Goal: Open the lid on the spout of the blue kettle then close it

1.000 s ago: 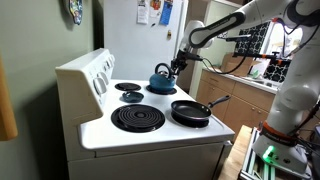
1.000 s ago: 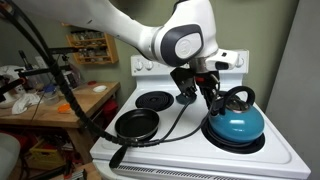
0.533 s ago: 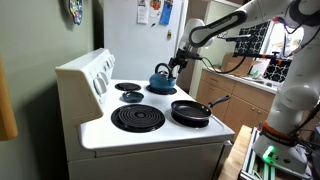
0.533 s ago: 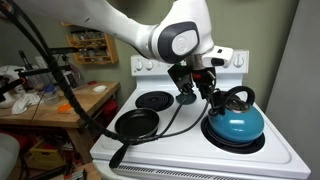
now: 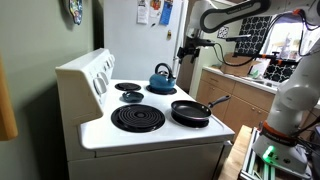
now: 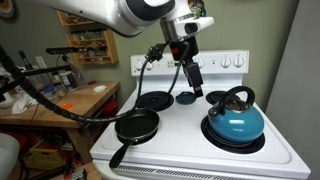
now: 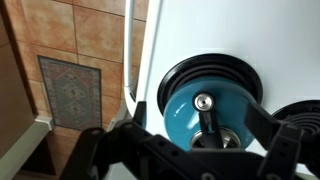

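The blue kettle [image 5: 163, 80] [image 6: 233, 122] sits on a front burner of the stove, its dark arched handle up. The wrist view looks straight down on the kettle [image 7: 205, 108], with the handle across its top. The spout and its lid are too small to make out in any view. My gripper [image 5: 188, 46] [image 6: 194, 82] hangs well above the kettle and touches nothing. In the wrist view the gripper [image 7: 195, 165] is open, with dark fingers [image 7: 100, 150] spread wide at the bottom and nothing between them.
A black frying pan [image 5: 190, 112] [image 6: 137, 125] rests on a front burner, handle pointing off the white stove [image 5: 100, 128]. A large coil burner [image 5: 137, 119] lies beside it. A cluttered counter [image 5: 240, 80] stands past the stove. The control panel [image 6: 230, 62] rises behind the kettle.
My gripper was down at the kettle's side a second ago. It has opened and lifted up and away from the kettle. The kettle has not moved.
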Robot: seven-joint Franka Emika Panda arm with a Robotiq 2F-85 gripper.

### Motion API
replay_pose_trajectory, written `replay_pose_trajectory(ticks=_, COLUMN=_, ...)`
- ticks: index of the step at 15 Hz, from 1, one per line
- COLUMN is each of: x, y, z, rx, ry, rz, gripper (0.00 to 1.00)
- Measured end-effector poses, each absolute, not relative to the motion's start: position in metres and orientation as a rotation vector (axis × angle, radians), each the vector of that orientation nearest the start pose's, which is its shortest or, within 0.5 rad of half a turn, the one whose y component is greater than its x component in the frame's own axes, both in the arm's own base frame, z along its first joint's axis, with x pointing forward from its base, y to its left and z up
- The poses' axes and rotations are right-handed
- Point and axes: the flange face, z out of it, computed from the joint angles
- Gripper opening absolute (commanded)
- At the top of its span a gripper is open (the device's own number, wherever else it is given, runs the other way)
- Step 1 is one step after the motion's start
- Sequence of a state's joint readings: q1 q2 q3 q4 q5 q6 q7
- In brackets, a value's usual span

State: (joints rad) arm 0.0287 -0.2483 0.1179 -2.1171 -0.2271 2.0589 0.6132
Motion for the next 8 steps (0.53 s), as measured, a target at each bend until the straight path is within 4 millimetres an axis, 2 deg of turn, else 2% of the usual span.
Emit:
replay_pose_trajectory(ticks=4, x=0.47, y=0.064, z=0.566, rx=-3.249, ry=0.757, rz=-0.441, gripper=1.0)
replay_pose_trajectory(ticks=8, x=0.472, y=0.064, z=0.562, rx=-3.253, ry=0.754, rz=-0.429, gripper=1.0)
